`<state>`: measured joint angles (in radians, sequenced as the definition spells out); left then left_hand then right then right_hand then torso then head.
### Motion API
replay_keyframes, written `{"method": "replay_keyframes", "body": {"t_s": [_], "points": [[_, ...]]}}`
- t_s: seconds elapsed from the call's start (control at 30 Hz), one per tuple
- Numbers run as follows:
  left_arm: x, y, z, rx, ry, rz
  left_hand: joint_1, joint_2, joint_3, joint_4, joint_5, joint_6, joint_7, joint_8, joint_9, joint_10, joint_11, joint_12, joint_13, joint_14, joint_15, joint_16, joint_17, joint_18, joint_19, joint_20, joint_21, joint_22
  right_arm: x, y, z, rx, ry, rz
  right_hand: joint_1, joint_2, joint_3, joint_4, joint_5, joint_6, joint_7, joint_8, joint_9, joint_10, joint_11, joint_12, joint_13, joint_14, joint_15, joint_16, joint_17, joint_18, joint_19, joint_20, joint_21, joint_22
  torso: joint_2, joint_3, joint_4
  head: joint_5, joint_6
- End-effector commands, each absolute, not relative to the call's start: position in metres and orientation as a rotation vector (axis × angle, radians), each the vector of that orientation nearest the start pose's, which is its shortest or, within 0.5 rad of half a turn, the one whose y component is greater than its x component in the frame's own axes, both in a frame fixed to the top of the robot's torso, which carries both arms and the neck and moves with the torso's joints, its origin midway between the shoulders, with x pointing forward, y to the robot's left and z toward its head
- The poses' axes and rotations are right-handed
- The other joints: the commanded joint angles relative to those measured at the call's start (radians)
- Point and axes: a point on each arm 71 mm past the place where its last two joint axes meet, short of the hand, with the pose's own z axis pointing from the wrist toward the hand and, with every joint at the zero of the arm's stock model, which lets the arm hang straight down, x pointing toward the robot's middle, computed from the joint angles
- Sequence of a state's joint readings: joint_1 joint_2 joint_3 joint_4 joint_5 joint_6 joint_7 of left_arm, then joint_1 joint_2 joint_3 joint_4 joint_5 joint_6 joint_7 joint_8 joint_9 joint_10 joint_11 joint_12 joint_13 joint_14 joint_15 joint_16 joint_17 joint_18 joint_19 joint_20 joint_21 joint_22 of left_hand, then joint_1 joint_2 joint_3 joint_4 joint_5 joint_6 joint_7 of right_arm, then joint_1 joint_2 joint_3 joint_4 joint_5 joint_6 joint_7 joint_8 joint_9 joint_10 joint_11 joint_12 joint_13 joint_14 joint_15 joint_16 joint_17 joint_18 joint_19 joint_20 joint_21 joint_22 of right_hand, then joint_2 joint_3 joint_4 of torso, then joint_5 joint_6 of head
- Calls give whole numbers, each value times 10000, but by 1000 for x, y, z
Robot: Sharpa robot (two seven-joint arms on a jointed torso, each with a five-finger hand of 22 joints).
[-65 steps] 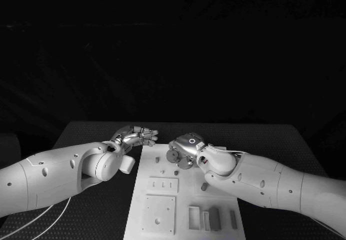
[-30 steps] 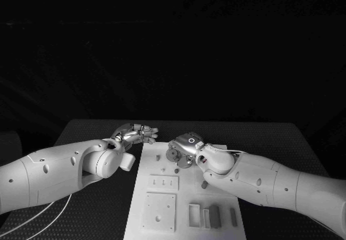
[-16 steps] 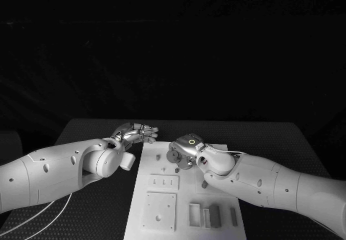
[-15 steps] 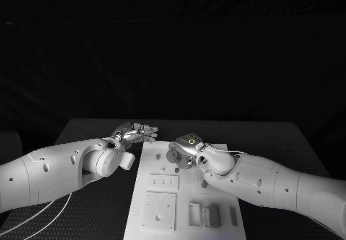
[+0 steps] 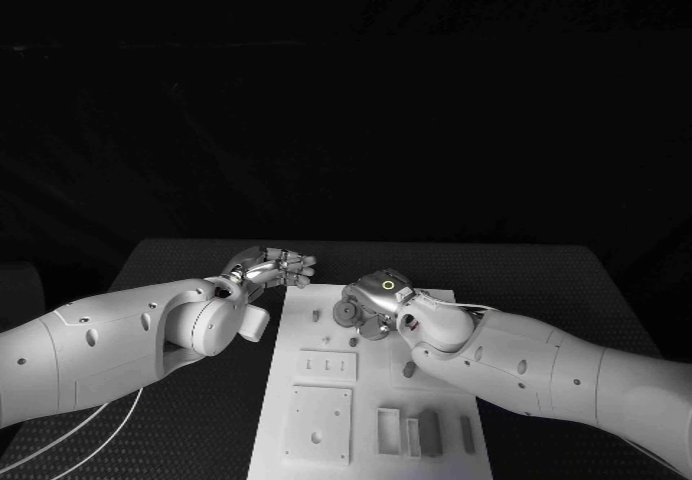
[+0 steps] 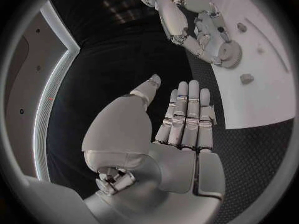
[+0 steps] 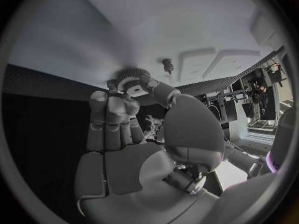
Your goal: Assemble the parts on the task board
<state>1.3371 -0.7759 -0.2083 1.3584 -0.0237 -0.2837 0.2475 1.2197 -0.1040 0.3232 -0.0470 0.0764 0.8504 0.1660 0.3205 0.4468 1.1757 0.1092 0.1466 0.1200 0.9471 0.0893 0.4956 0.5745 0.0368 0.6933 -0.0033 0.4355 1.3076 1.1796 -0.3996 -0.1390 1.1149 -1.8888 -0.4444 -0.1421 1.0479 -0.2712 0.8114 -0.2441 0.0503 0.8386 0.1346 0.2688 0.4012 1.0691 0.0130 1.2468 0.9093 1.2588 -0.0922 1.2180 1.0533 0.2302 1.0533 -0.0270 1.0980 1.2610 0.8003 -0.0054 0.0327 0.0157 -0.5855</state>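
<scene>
Silver fingers of the left robot hand [image 5: 271, 268] are seen held straight and close together beside the thumb, with nothing between them; it is poised just off the far left corner of the task board [image 5: 325, 440], above the black counter [image 5: 188, 262]. In the left wrist view the same robot hand [image 6: 181, 119] is shown flat and empty, with the board's edge lying just past its fingertips.

Further right, a round toothed part, a gear [image 5: 351, 312], is gripped by the right robot hand [image 5: 378, 300] at the far end of the board. In the right wrist view the gear [image 7: 132, 81] is pinched between the thumb and the fingertips and pressed close to the white surface; whether it is already seated on a post cannot be told. A small peg [image 7: 167, 64] is seen standing just beyond the held gear. Nearer the robot than this hand, square plates and several upright blocks [image 5: 428, 433] are set on the board.

The step is judged to be the seating of the gear. If the bore is not lined up with its post, the gear could be jammed or tilted, and if the pinch is loosened too early it could be dropped and rolled off the board. The nearby peg could be knocked by the fingers.
</scene>
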Motion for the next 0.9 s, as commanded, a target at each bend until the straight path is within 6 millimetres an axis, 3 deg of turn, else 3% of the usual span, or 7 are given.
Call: {"method": "replay_keyframes", "body": {"t_s": [0.03,0.23,0.5,0.73,0.9], "points": [[523,228,-186,-10769,15813,-13276,-97,-28,2,-38,36,53,39,-54,-4,73,30,-65,-11,-9,80,-44,-17,12,49,-1,22,156,518,-79,-232,-5643,14269,5068,22,-104,-31,-45,-7,-192,-2,-71,-22,-669,94,-16,-15,-19,73,-39,-4,316,-75,20,-24,-12,7,0,-15,2,18],[524,233,-186,-10802,15731,-13156,-94,-30,12,-62,33,54,40,-58,-3,72,29,-73,-13,-11,81,-46,-18,12,49,1,21,156,516,-88,-224,-5375,13980,5507,52,-135,-85,-90,31,-262,-2,-80,-17,-664,93,-3,-16,-12,71,-40,-4,316,-79,38,-12,-20,-7,-4,-23,-15,24],[525,241,-186,-10868,15589,-12991,-131,-26,16,-65,31,52,45,-65,-3,71,36,-83,-14,-10,85,-45,-20,9,52,6,22,156,515,-109,-194,-4528,13417,6073,22,-101,-242,-146,208,-114,38,39,38,-656,129,12,-25,-2,102,-52,-9,316,-95,73,5,-44,-4,20,-59,-22,118],[527,243,-186,-10851,15558,-12982,-138,-23,21,-70,32,55,44,-66,-2,74,34,-85,-14,-9,85,-45,-20,9,52,7,21,156,516,-130,-173,-3816,13478,6329,85,36,-201,-85,212,163,85,199,101,-581,172,54,-33,66,141,-27,-3,316,-35,65,46,-72,-34,66,-159,26,193],[529,246,-186,-10842,15508,-12961,-153,-10,34,-79,33,59,31,-68,0,87,22,-86,-11,-6,85,-43,-21,9,54,7,21,155,518,-164,-171,-2787,14357,6565,135,127,-148,-55,116,508,85,371,159,-555,176,71,-47,83,148,-23,4,316,-19,56,67,-101,-57,116,-220,34,230]]}}
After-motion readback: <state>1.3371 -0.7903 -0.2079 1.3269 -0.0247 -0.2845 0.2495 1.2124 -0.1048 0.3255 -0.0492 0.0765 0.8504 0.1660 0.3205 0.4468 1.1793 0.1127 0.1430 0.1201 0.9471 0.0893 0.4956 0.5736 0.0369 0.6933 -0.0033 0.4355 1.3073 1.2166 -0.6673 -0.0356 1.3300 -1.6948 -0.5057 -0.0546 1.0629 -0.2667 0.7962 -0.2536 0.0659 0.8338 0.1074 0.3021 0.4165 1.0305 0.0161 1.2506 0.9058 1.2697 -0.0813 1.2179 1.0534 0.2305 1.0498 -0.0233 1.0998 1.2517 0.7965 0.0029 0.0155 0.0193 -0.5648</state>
